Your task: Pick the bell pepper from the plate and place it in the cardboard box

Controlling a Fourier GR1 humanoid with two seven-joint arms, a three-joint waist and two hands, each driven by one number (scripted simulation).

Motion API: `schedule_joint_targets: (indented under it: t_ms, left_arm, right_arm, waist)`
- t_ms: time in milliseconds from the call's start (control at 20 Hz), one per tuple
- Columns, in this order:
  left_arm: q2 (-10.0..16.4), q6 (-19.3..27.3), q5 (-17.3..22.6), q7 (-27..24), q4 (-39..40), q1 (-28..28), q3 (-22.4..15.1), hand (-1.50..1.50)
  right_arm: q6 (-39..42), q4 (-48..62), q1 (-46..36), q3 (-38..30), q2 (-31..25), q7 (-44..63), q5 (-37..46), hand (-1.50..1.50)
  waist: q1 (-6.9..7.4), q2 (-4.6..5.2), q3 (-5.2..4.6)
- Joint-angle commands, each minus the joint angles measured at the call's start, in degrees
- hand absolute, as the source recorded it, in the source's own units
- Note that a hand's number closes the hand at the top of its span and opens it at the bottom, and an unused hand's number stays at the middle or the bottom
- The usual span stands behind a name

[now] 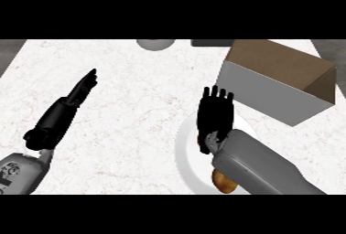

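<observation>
Step in hand: the reach, pre-grasp. R hand [215, 116] hovers over the plate [188, 151], fingers straight and spread, pointing toward the box [267, 89]; it holds nothing. Pepper [223, 181] sits on the plate, mostly hidden under the R hand, so only a sliver of red shows, prob. behind the palm rather than under the fingers. L hand [67, 107] rests flat-fingered at the left, well apart from everything. Box is open-topped, just beyond the plate to the upper right. Next move, by my read: draw the R hand back and down over the pepper, curl fingers round it, then lift and carry to the box.
</observation>
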Motion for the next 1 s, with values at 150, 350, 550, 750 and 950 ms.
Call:
schedule_joint_targets:
  t_ms: [150, 350, 550, 750, 950]
  left_arm:
    - [0.27, -0.57, -0.21, 0.63, 0.35, -0.91, 1.20, 0.00]
    - [1.10, -1.25, 0.22, 0.37, -0.76, 1.28, 1.86, 0.00]
    - [-0.75, -0.53, -0.20, 0.42, 0.50, 0.30, 1.96, 0.00]
    - [-0.05, -1.97, -0.88, 1.38, 0.39, -1.57, 2.52, 0.00]
    - [-2.01, -1.44, -1.34, 2.09, -0.01, -1.35, 1.86, 0.00]
  right_arm:
    - [8.00, 7.68, -1.53, -1.97, 8.96, 14.36, 5.46, -1.50]
    - [8.47, 9.25, 0.85, -3.58, 9.65, 14.35, 8.00, -1.50]
    - [8.39, 12.22, 0.14, -5.62, 13.63, 14.35, 12.45, -1.50]
    - [9.11, 8.91, 2.88, -6.18, 13.74, 14.35, 12.13, -1.50]
    - [10.02, 6.60, 5.95, -7.31, 13.78, 13.75, 14.58, -1.50]
  waist:
    - [-0.74, 0.22, 0.14]
    - [-0.61, 0.08, 0.21]
    - [-0.77, 0.25, 0.18]
    - [-0.58, 0.44, 0.28]
    - [-1.16, 0.40, 0.30]
